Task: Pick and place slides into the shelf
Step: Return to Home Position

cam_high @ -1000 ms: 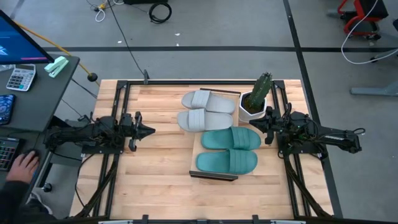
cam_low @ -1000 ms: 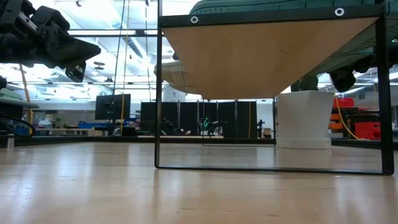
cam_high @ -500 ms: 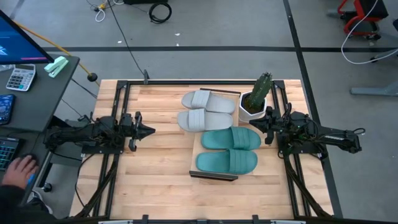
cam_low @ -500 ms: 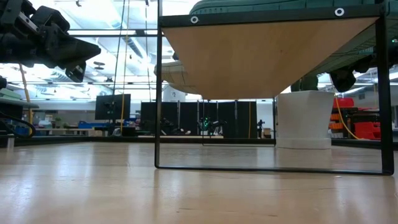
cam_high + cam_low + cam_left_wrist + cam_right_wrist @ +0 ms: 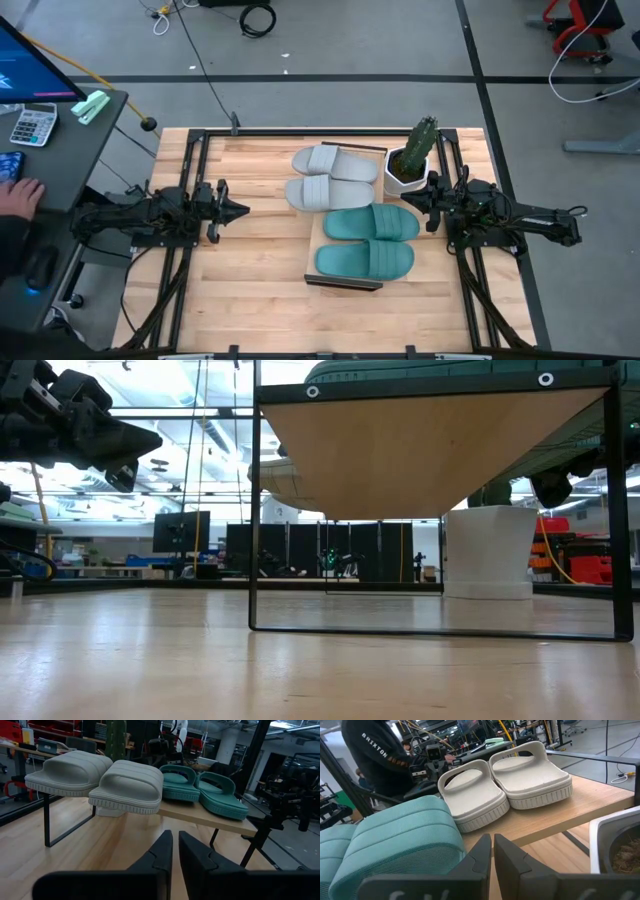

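From the low view I could make out little of the load: only the pale underside of the long light-wood shelf with dark metal legs [image 5: 430,450], and a sliver of teal along the picture's upper edge, the rest cut off. The high view showed all of it. The two light grey rubbery slides [image 5: 330,176] lay side by side on the far half of the shelf, and the two teal-green ribbed slides [image 5: 368,240] on the near half, the grey toes pointing toward my left arm, the teal toes toward my right.

In my right wrist view the nearest teal slide filled the foreground and hid much of the board, its partner was cut off at the picture's edge, and only a corner of the white pot with a green cactus [image 5: 408,168] showed.

My left gripper [image 5: 175,834] hung over bare slatted wooden counter [image 5: 255,270], well apart from the shelf's end, fingers drawn nearly together with a thin slit between. My right gripper [image 5: 491,837] sat just beside the teal pair and the pot, a tighter spot, its fingers equally narrow.

A person in a dark sweatshirt [image 5: 380,755] stood beyond the counter; the high view caught only a hand [image 5: 20,192] on the side desk.
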Robot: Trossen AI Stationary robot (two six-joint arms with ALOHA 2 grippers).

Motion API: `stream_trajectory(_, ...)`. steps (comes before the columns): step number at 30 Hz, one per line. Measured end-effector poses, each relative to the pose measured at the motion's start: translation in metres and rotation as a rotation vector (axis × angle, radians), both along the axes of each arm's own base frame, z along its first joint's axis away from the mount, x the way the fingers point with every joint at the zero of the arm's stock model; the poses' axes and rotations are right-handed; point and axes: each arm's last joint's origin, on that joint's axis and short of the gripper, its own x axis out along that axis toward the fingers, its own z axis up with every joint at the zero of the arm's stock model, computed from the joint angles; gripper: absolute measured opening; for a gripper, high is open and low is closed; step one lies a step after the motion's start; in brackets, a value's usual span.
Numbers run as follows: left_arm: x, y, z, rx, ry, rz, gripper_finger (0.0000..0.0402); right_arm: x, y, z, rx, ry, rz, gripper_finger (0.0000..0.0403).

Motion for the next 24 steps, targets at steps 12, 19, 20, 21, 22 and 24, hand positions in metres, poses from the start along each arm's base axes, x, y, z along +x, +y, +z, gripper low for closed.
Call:
stream_trajectory(12,0.0,0.0,0.0,-0.001,0.0,0.0,0.0032,0.0,0.0,-0.0001,0.0,0.0,0.0,0.0027)
stream_trajectory(19,0.0,0.0,-0.0001,0.0,0.0,0.0,0.003,0.0001,0.0,-0.0001,0.0,0.001,0.0,0.0027)
stream_trajectory(20,0.0,0.0,-0.0001,0.0,0.0,0.0,0.0031,0.0,0.0,0.0,0.0,0.0,0.0,0.0027)
stream_trajectory(21,0.0,0.0,-0.0001,0.0,0.0,0.0,0.0033,0.0,0.0,-0.0001,0.0,0.0,0.0,0.0027)
stream_trajectory(22,0.0,0.0,0.0,0.0,0.0,0.0,0.0035,0.0001,0.0,-0.0001,0.0,0.0,0.0,0.0027)
stream_trajectory(24,0.0,0.0,-0.0001,0.0,0.0,0.0,0.0038,0.0001,0.0,-0.0001,0.0,0.0,0.0,0.0027)
